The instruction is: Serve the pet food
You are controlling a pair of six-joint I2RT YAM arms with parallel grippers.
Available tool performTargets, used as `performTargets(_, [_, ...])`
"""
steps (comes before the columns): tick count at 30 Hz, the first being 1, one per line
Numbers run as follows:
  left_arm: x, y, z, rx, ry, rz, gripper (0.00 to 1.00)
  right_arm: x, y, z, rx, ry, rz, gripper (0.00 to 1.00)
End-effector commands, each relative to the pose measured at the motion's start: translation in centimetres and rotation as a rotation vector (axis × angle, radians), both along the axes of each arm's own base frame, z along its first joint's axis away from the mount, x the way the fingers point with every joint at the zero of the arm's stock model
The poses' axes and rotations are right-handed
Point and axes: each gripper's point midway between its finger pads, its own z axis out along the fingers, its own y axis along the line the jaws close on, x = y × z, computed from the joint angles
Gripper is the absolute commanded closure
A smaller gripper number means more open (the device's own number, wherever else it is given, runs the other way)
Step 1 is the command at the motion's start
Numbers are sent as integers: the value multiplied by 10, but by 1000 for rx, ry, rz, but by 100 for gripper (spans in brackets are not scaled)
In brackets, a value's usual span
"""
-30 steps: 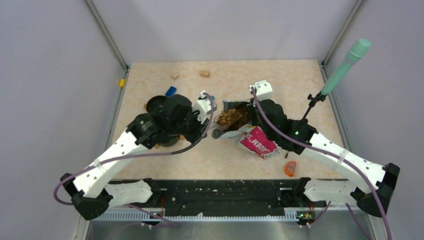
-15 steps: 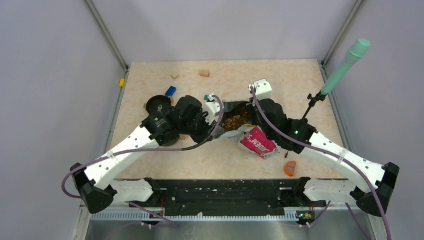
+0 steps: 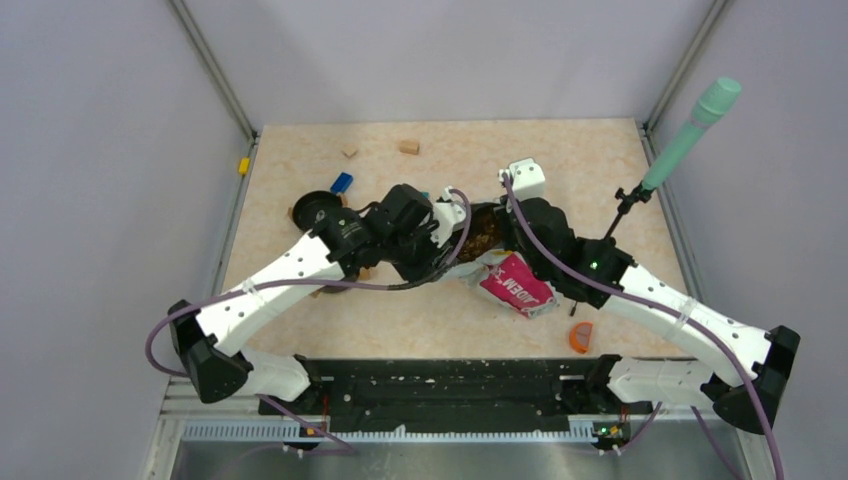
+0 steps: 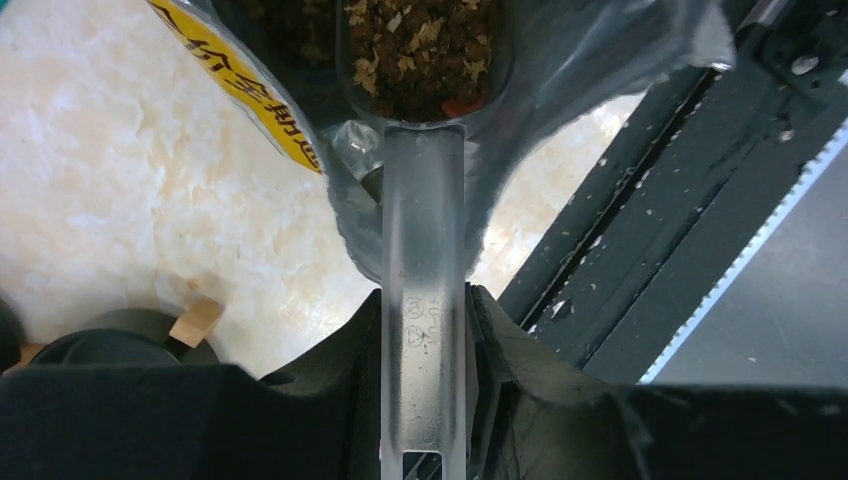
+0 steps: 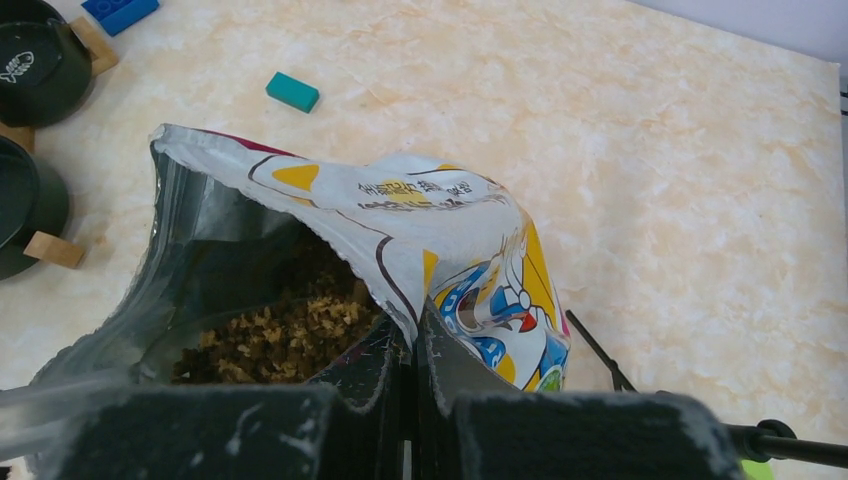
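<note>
The glossy cartoon-cat bag (image 3: 515,285) lies mid-table with its mouth held open; it also shows in the right wrist view (image 5: 450,220). Brown pet food (image 5: 280,340) fills the inside of the bag. My right gripper (image 5: 412,345) is shut on the bag's upper edge. My left gripper (image 4: 424,300) is shut on the handle of a clear plastic scoop (image 4: 423,230). The scoop's bowl sits inside the bag's mouth and holds pet food (image 4: 425,55). In the top view the left gripper (image 3: 455,215) is just left of the right gripper (image 3: 507,222).
Two black bowls (image 5: 30,60) (image 5: 20,200) stand left of the bag, with tan wooden blocks (image 5: 55,250) beside them. A teal block (image 5: 292,91), a blue brick (image 3: 341,182), an orange piece (image 3: 581,337) and a green-headed stand (image 3: 690,135) lie around. The black rail (image 4: 640,230) runs along the near edge.
My left arm has moved a little right and pushed the scoop deeper into the bag's mouth. My right gripper and the bag have stayed put.
</note>
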Motion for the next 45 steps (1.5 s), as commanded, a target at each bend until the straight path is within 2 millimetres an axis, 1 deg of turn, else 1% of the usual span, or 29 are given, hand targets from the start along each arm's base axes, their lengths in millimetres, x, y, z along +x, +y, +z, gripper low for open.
performTargets(1, [5, 0, 16, 22, -40, 8, 100, 1, -7, 46, 93, -105, -29, 100])
performTargets(3, [14, -4, 41, -51, -126, 25, 100, 2, -6, 46, 96, -106, -29, 100])
performTargets(4, [15, -6, 50, -90, -154, 27, 100, 2, -6, 47, 98, -108, -29, 100])
performTargets(5, [15, -7, 55, -119, -169, 29, 100, 2, -6, 48, 102, -112, -28, 100])
performTargets(6, [14, -9, 53, -135, -167, 27, 100, 3, -5, 48, 102, -111, -27, 100])
performTargets(7, [11, -9, 44, -129, -143, 22, 100, 3, -5, 49, 103, -113, -28, 100])
performTargets(10, [-2, -6, 6, -42, -27, 13, 100, 3, -5, 49, 102, -113, -28, 100])
performTargets(12, [-5, -1, -4, 27, 15, 24, 100, 3, -4, 48, 102, -111, -24, 100])
performTargets(13, [-2, 0, 1, 35, 6, 32, 100, 3, -4, 47, 101, -110, -24, 100])
performTargets(16, [11, -5, 35, -25, -86, 51, 100, 4, -2, 48, 103, -111, -17, 100])
performTargets(17, [13, -7, 43, -57, -114, 49, 100, 4, -2, 49, 105, -114, -17, 100])
performTargets(18, [15, -9, 46, -78, -135, 51, 100, 4, -1, 50, 104, -115, -16, 100])
performTargets(19, [15, -7, 43, -76, -140, 54, 100, 4, -1, 50, 104, -117, -15, 100])
performTargets(23, [7, -1, -2, 60, -47, 42, 100, 5, 3, 48, 92, -111, 1, 100])
performTargets(24, [5, 0, -7, 91, -24, 39, 100, 5, 3, 49, 92, -111, 1, 100])
performTargets(25, [5, 1, -6, 110, -14, 41, 100, 5, 3, 48, 90, -109, 1, 100])
performTargets(26, [6, 0, 8, 100, -23, 53, 100, 5, 2, 48, 90, -111, 0, 100])
performTargets(29, [19, 0, 38, 28, -126, 85, 100, 5, 1, 50, 85, -118, -2, 100])
performTargets(31, [20, -5, 48, -65, -188, 72, 100, 6, 0, 52, 83, -124, -5, 100])
performTargets(33, [17, -7, 42, -103, -208, 51, 100, 6, -1, 52, 82, -125, -8, 100])
performTargets(34, [15, -5, 33, -82, -188, 53, 100, 6, -2, 51, 81, -124, -10, 100])
performTargets(35, [7, -3, 20, -44, -131, 31, 100, 5, -2, 51, 84, -125, -12, 100])
performTargets(36, [3, 0, 11, 1, -93, 26, 100, 5, -3, 50, 83, -124, -13, 100])
performTargets(38, [1, 6, 2, 83, -44, 30, 100, 5, -2, 49, 86, -121, -15, 100])
performTargets(39, [1, 8, 8, 99, -41, 34, 100, 5, -2, 49, 87, -122, -13, 100])
performTargets(41, [8, 11, 27, 77, -94, 62, 100, 5, -1, 49, 86, -121, -10, 100])
performTargets(43, [10, 6, 47, -15, -150, 64, 100, 6, 0, 49, 87, -122, -6, 100])
performTargets(44, [10, 1, 54, -71, -177, 57, 100, 6, 1, 50, 88, -122, -5, 100])
performTargets(45, [5, -4, 55, -120, -177, 28, 100, 6, 1, 50, 88, -124, -4, 100])
